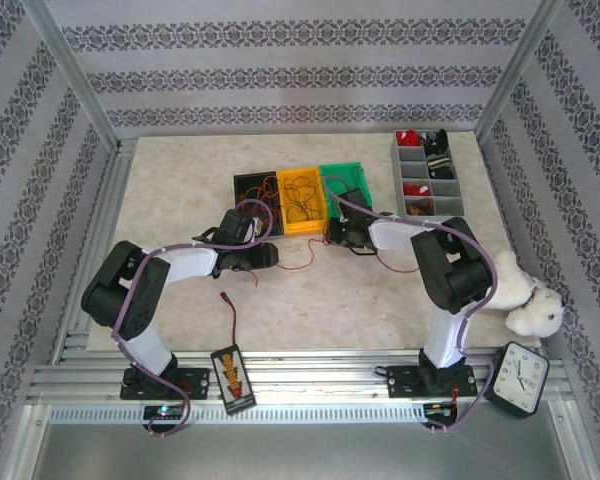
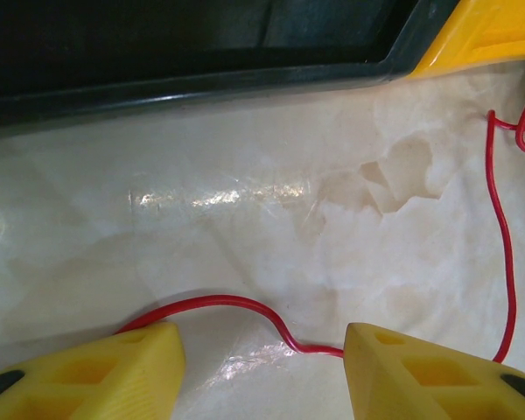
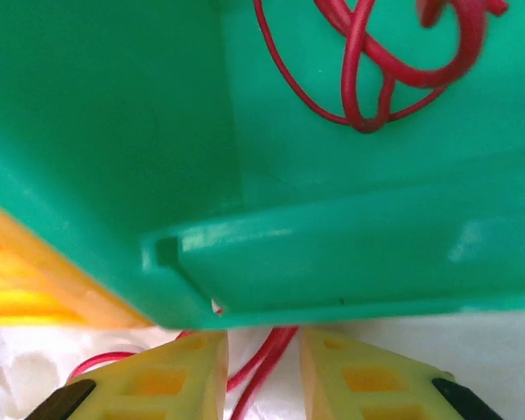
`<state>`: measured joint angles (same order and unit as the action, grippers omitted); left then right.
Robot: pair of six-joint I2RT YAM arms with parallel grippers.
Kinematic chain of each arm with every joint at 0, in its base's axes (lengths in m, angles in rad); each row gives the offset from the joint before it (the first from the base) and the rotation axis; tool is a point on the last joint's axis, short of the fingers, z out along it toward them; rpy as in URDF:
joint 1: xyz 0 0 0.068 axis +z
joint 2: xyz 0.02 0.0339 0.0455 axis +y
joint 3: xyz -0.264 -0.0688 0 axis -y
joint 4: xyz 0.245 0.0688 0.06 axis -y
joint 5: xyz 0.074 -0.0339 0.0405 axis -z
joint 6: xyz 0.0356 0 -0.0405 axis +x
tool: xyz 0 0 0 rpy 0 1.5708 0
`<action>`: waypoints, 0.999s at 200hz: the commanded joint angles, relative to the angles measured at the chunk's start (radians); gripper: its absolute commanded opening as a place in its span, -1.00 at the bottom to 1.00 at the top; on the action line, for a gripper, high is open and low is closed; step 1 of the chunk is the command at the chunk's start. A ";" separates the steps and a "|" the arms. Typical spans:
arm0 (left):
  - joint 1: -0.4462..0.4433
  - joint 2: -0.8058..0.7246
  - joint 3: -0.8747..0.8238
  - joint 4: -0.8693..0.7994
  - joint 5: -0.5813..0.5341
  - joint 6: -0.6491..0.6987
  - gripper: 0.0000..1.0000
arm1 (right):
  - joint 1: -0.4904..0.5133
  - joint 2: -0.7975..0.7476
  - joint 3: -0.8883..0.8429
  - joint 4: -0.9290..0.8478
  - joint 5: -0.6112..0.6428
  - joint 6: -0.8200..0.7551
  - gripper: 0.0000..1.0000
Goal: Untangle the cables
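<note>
Left end effector (image 2: pixel 261 378): about half open, low over the surface (image 2: pixel 245 219), just in front of the black bin (image 2: pixel 201 52), which sits toward the middle of the far edge. One red strand of the cables (image 2: pixel 245 303) lies flat on the surface across the gap. It runs from behind the left finger (image 2: pixel 114 376) to the inner edge of the right one. It isn't clamped, and nothing is held. The same strand carries on to the right and up toward the corner of the orange bin (image 2: pixel 490 35).

Right end effector (image 3: pixel 262 343): nearly closed, tips at the near wall of the green bin (image 3: pixel 332 254). Two red strands pass through the narrow gap between the fingers. Can't tell whether they're actually pinched.

Rest of the cables: the main tangle (image 1: pixel 300 200) is in the orange bin, the middle of three bins in a row near the far edge. More red loops (image 3: pixel 367 79) lie inside the green bin.
</note>
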<state>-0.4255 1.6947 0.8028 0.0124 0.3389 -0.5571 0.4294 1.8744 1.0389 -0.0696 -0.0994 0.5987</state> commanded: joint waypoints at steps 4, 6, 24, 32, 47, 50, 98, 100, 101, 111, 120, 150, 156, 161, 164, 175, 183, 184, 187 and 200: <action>0.022 0.063 -0.030 -0.095 -0.115 0.036 0.09 | -0.015 0.006 -0.005 0.020 -0.009 0.034 -0.87; 0.022 0.064 -0.030 -0.096 -0.114 0.037 0.09 | -0.016 0.003 -0.010 0.022 -0.011 0.035 -0.89; 0.022 0.064 -0.031 -0.098 -0.119 0.034 0.09 | -0.029 -0.047 -0.049 0.029 -0.022 0.040 -0.95; 0.022 0.067 -0.030 -0.099 -0.122 0.033 0.09 | -0.037 -0.076 -0.071 0.029 -0.026 0.043 -0.96; 0.022 0.077 -0.028 -0.104 -0.135 0.030 0.09 | -0.059 -0.151 -0.122 0.030 -0.025 0.049 -0.96; 0.022 0.077 -0.027 -0.105 -0.137 0.027 0.09 | -0.066 -0.166 -0.132 0.029 -0.026 0.050 -0.96; 0.024 0.115 -0.012 -0.142 -0.203 0.000 -0.04 | -0.200 -0.441 -0.270 -0.013 -0.061 0.050 -0.95; 0.024 0.116 -0.011 -0.144 -0.206 -0.001 -0.12 | -0.206 -0.450 -0.273 -0.014 -0.064 0.048 -0.95; 0.024 0.117 -0.011 -0.145 -0.206 -0.001 -0.15 | -0.210 -0.455 -0.276 -0.015 -0.065 0.047 -0.95; 0.024 0.126 -0.007 -0.153 -0.221 -0.005 -0.50 | -0.241 -0.506 -0.287 -0.032 -0.071 0.038 -0.95; 0.024 0.133 -0.005 -0.160 -0.229 -0.009 -0.56 | -0.271 -0.546 -0.293 -0.047 -0.082 0.032 -0.95; 0.024 0.159 0.004 -0.172 -0.229 -0.009 -0.51 | -0.359 -0.652 -0.293 -0.056 -0.168 0.026 -0.95; 0.024 0.161 0.004 -0.170 -0.227 -0.009 -0.51 | -0.365 -0.666 -0.283 -0.061 -0.193 0.022 -0.95; 0.024 0.163 0.005 -0.170 -0.226 -0.009 -0.51 | -0.367 -0.677 -0.274 -0.066 -0.210 0.016 -0.95; 0.024 0.162 0.004 -0.169 -0.226 -0.008 -0.50 | -0.367 -0.683 -0.268 -0.069 -0.220 0.014 -0.95; 0.024 0.163 0.006 -0.166 -0.219 -0.003 -0.50 | -0.366 -0.702 -0.245 -0.070 -0.263 0.010 -0.94; 0.024 0.161 0.007 -0.162 -0.212 0.000 -0.49 | -0.367 -0.713 -0.226 -0.069 -0.308 0.011 -0.94; 0.024 0.161 0.007 -0.162 -0.212 0.000 -0.49 | -0.366 -0.714 -0.223 -0.069 -0.313 0.012 -0.94; 0.024 0.161 0.007 -0.160 -0.209 0.002 -0.49 | -0.365 -0.716 -0.215 -0.069 -0.328 0.015 -0.93; 0.024 0.159 0.007 -0.155 -0.201 0.005 -0.48 | -0.354 -0.718 -0.173 -0.066 -0.393 0.029 -0.93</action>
<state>-0.4175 1.7435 0.8490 -0.0723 0.2760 -0.5686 0.0616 1.1786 0.7807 -0.1314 -0.3340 0.6300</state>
